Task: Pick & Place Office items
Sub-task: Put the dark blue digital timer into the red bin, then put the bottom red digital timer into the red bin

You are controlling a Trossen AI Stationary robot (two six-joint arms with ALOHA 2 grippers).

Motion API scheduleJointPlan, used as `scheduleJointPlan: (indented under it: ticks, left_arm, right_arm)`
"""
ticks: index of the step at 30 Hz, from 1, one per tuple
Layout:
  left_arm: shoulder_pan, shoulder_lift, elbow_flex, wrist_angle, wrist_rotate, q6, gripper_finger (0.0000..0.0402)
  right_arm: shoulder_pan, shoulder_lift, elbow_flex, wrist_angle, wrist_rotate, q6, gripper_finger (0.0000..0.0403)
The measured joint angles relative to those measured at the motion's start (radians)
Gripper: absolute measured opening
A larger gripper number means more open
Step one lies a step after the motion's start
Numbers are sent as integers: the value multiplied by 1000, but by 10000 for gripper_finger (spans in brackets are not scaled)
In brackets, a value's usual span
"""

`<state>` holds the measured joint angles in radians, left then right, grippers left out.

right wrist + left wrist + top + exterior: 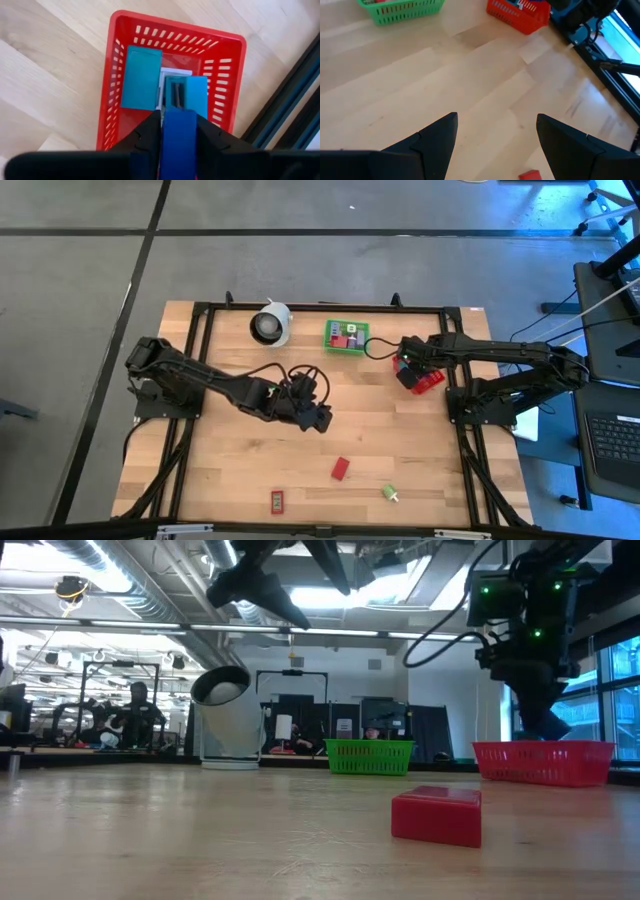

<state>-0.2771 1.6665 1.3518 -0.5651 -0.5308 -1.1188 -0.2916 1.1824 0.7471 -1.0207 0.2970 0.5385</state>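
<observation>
My right gripper (pixel 178 131) hangs over the red mesh basket (pixel 116 75) at the table's far right, fingers pointing down, shut on a blue office item (pixel 178 145). Two teal pieces (pixel 141 77) and a white one lie in that basket. My left gripper (pixel 496 135) stands open above the bare middle of the table (pixel 318 418), with nothing between its fingers. A red block (pixel 341 469), a small red packet (pixel 278 501) and a green piece (pixel 390 493) lie flat on the near part of the table. My right gripper pinches the blue item by its two long sides (pixel 167 131) between its two fingers, coming from above and pointing down into the red basket. The item runs along the fingers and hangs above the pieces in the basket; whether its lower end touches them, I cannot tell.
A green mesh basket (pixel 346 336) with small pieces stands at the far middle, and a white container (pixel 271 324) beside it toward the left. The dark frame (pixel 455 395) runs close by the red basket's right side. Bare wood (pixel 240 465) lies near the left gripper.
</observation>
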Motion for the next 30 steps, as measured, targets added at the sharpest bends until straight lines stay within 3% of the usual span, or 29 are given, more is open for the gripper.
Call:
scheduleJointPlan:
  ticks: [11, 18, 22, 25, 30]
  left_arm:
    - [-52, 0, 0, 0, 3, -106, 267]
    - [-135, 6, 0, 25, 208, -127, 267]
    - [-225, 46, 0, 29, 261, -160, 267]
    - [-290, 91, 0, 31, 272, -290, 267]
    - [-364, 172, 0, 30, 349, -635, 267]
  right_arm:
    - [0, 0, 0, 25, 16, -44, 186]
    - [0, 0, 0, 27, 65, -57, 241]
    - [0, 0, 0, 41, 89, -84, 261]
    - [0, 0, 0, 49, 89, -104, 270]
    - [0, 0, 0, 70, 89, -106, 275]
